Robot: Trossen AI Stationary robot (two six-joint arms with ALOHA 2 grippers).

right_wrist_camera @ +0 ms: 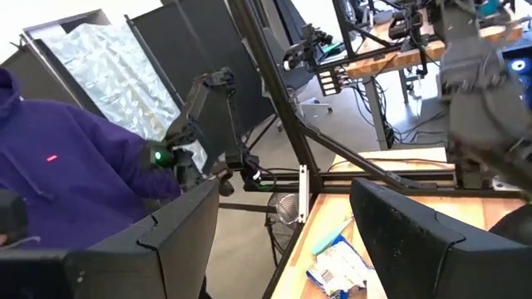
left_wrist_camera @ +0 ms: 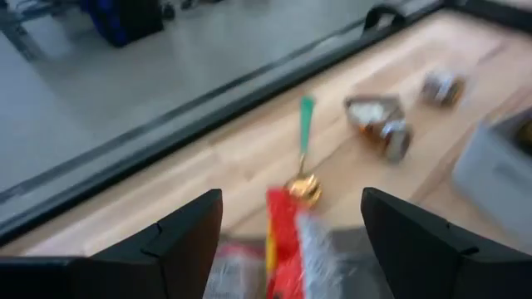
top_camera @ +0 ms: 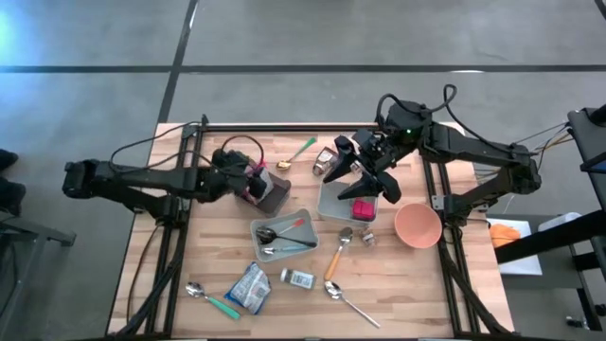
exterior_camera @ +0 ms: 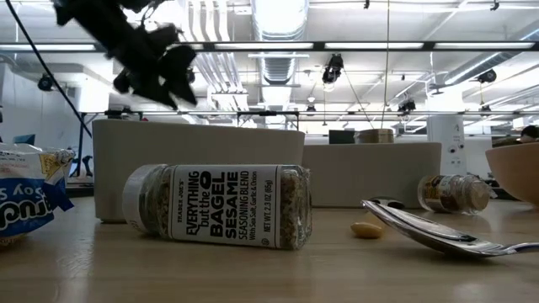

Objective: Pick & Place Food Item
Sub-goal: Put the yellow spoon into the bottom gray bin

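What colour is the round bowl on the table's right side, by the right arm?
The round bowl is salmon pink, plain with no pattern. The high view shows it best.

L arm reaches in low from the surface's left edge, its left claw [top_camera: 258, 186] w/ fingers [left_wrist_camera: 179, 241] spread apart. R arm bends in from the far right corner, wrist raised, right claw [top_camera: 352, 170] w/ fingers [right_wrist_camera: 399, 237] parted too

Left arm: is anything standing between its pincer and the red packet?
Nothing visible does. The left pincer is open, and the red-and-silver packet sits in the bin below its fingers. The green-handled spoon lies beyond it on the table, out of the way. The right pincer waits above the grey tray.
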